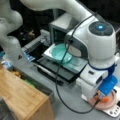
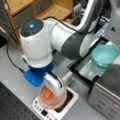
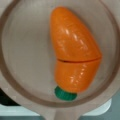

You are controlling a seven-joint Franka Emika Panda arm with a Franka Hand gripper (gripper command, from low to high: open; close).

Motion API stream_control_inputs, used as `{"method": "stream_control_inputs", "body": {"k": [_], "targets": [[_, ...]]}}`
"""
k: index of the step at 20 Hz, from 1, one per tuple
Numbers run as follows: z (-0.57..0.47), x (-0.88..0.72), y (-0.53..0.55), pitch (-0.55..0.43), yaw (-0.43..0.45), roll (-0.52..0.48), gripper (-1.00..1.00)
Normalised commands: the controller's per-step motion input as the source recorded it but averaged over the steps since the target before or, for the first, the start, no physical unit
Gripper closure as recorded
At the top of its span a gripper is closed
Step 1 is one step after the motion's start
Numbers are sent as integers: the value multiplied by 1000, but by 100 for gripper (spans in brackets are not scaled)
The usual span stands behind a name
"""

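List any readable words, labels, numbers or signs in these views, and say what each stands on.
No readable text in any view.
The cooktop under the pink pan shows small dark marks on its front panel: too blurred to read.
The toy carrot, teal bowl and gripper carry no lettering.

Your gripper (image 2: 51, 91) low over the pink pan (image 3: 17, 82), carrot (image 3: 75, 57) filling its middle, rim close all round, oven (image 1: 60, 26) and teal bowl (image 2: 105, 55) well apart

An orange toy carrot (image 3: 75, 55) with a green stem cap (image 3: 65, 94) lies inside a round pinkish pan (image 3: 15, 75); no pincer shows.
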Motion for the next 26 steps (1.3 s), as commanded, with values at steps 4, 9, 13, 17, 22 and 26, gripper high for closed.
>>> {"method": "stream_control_inputs", "body": {"k": [4,9,13,17,22,26], "targets": [[-164,-200,28,-103,132,-222,-100],[-201,-187,59,-107,138,-203,-100],[-214,-138,47,-126,142,-153,-100],[-217,-100,16,-147,138,-158,-100],[-195,-59,-11,-140,138,-168,-100],[-129,-35,-33,-127,141,-175,-100]]}}
